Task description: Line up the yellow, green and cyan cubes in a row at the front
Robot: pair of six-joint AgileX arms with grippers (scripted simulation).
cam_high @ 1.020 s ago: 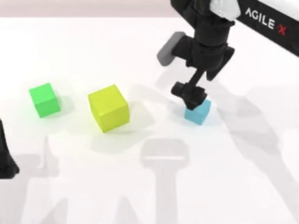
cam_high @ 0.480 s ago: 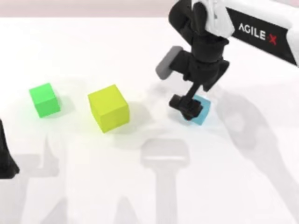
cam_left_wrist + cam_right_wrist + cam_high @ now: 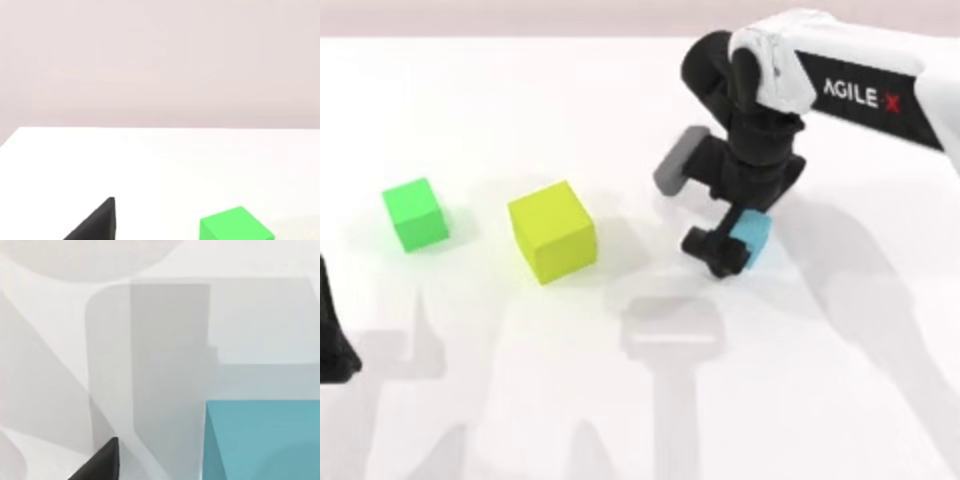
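The white right arm reads "AGILE X"; its right gripper (image 3: 732, 246) straddles the small matte cyan-blue cube (image 3: 754, 235), whether pinching it I cannot tell.

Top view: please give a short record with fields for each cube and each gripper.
green cube: left side of the table, alone
yellow cube: right of the green one, largest
cyan cube: right of the yellow one, at the right gripper
right gripper: low, around the cyan cube
left arm: parked at the left edge
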